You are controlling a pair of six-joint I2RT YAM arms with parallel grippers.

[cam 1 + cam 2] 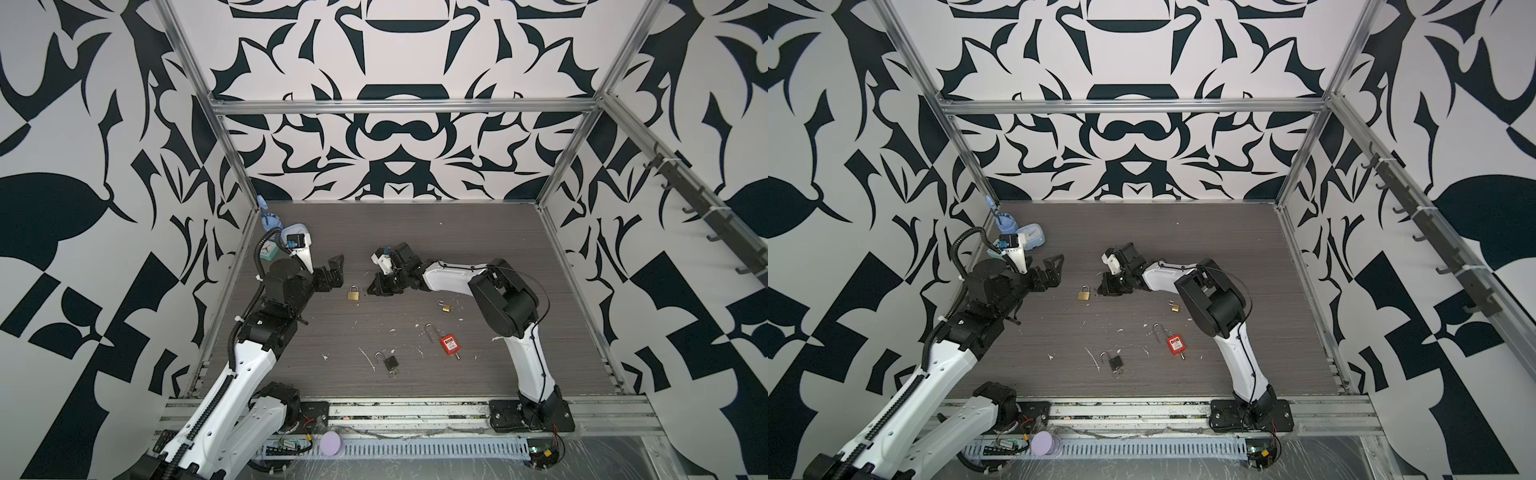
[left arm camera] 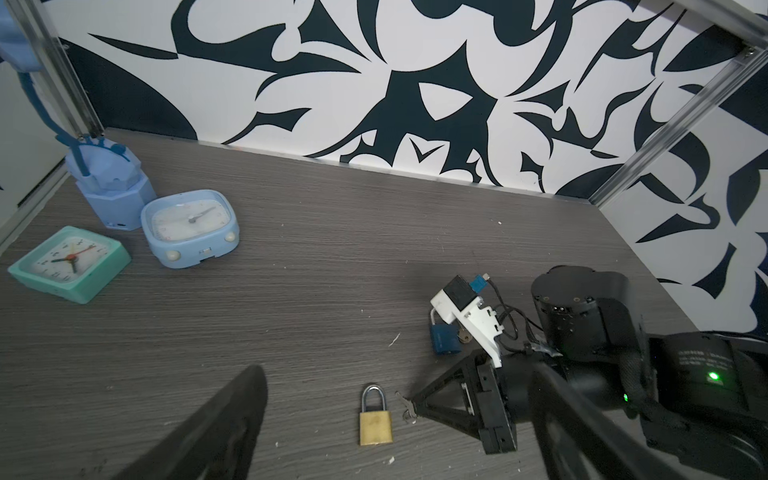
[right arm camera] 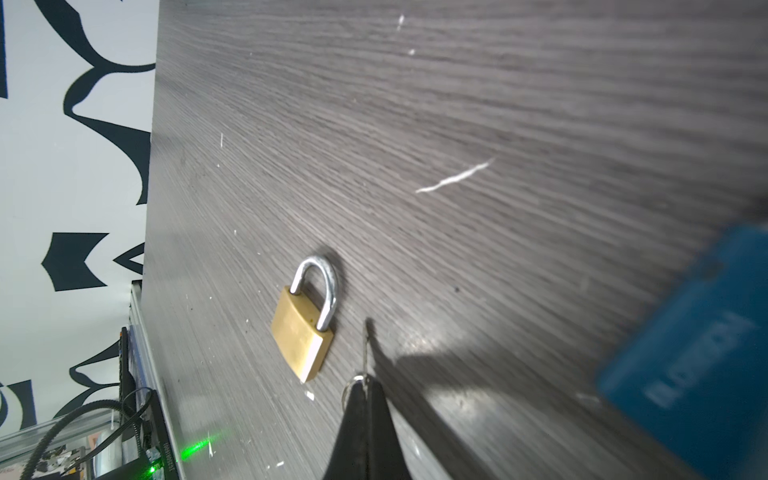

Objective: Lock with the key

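While my left gripper hangs released with jaws wide, my right gripper is clenched on the key. Its blade pokes out just beside the brass padlock, which lies flat mid-table, and does not touch it. I count five padlocks: that one, a smaller brass padlock, a red padlock with a white label too small to read, a black padlock, and a blue padlock close under my right wrist, its white lettering too blurred to read. Two clocks, a teal clock and a pale blue clock, lie near the far left corner beside a blue stand.
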